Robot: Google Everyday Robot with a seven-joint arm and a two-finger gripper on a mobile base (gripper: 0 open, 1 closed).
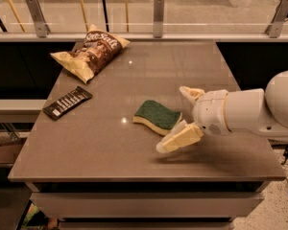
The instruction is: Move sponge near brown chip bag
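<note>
The sponge point(157, 116), dark green on top over pale yellow foam, lies flat near the middle of the brown table point(101, 143). My gripper point(177, 120) is open just right of the sponge, low over the table. One cream finger point(180, 139) reaches in front of the sponge and the other point(190, 94) sits behind its right end. Nothing is held. The brown chip bag point(90, 51), brown with white lettering and pale yellow ends, lies at the far left corner, well away from the sponge.
A flat dark wrapped bar with white stripes point(67, 102) lies near the table's left edge. A glass railing with metal posts point(158, 16) runs behind the table. My white arm point(259, 109) comes in from the right.
</note>
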